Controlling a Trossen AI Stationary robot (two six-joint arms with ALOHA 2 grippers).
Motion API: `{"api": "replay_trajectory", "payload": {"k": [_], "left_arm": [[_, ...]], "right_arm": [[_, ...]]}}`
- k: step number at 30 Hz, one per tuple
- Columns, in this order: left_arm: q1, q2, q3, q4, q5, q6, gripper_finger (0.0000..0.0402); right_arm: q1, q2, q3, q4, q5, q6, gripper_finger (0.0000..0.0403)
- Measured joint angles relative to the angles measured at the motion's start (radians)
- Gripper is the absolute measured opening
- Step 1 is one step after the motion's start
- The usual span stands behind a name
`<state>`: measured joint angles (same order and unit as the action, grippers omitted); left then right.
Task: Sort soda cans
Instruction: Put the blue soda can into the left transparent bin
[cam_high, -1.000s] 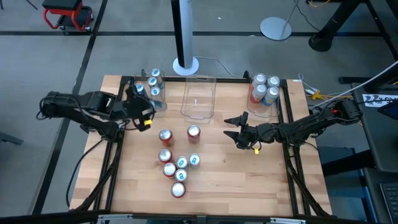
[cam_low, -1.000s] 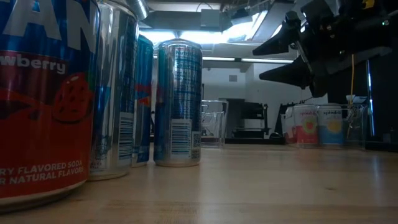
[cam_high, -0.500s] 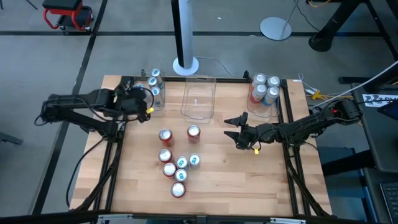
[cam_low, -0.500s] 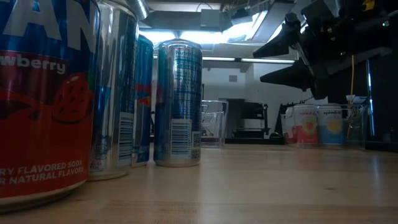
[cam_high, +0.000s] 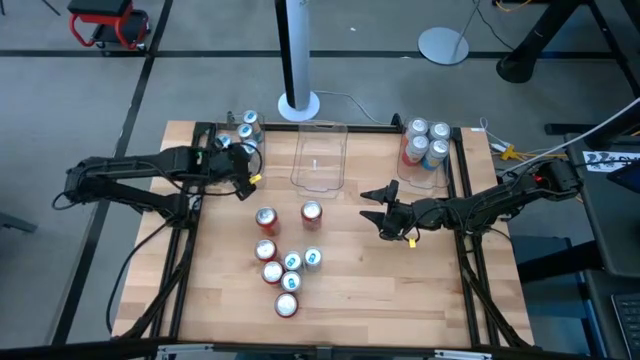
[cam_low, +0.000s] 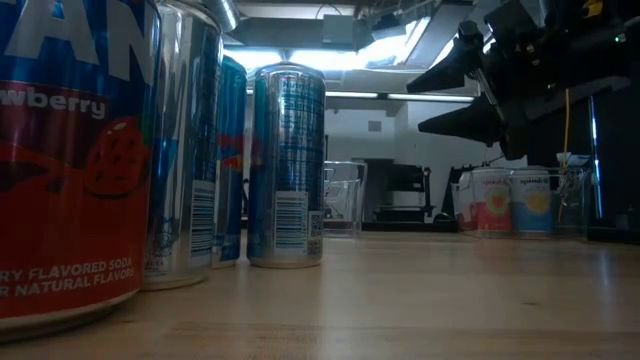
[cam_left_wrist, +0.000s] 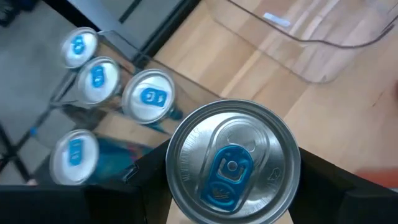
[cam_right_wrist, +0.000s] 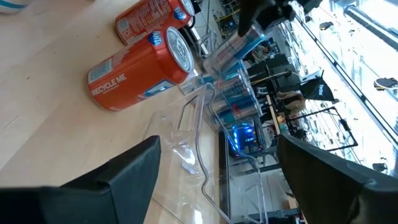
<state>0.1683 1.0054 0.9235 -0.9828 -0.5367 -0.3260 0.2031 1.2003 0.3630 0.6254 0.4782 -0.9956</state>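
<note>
On table (cam_high: 430, 290): 7 loose cans (cam_high: 284, 262).

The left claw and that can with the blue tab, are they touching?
Touching. In the left wrist view, the can sits squeezed between the left claw's dark fingers, which press against both its sides.

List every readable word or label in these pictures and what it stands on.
"RECYCLE ME": side of the orange-red aluminium can.
"FLAVORED SODA", "NATURAL FLAVOR", partial "wberry": nearest red-and-blue can.
Barcode digits on the teal-silver can: too small.
Print on the pale cans in the clear plastic bin: blurred.
</note>
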Motion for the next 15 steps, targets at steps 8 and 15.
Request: {"api": "replay_trajectory", "payload": {"k": [8,15], "left_arm": [[0.1,-0.001,-0.1,0.134,0.083,0.056,0.023],[0.208,-0.001,-0.187,0.248,0.201,0.123,0.023]], "right_arm": [[0.0,0.008,0.0,0.001,0.0,-0.001,0.0321],[0.0,0.017,0.001,0.003,0.0,0.001,0.0321]]}}
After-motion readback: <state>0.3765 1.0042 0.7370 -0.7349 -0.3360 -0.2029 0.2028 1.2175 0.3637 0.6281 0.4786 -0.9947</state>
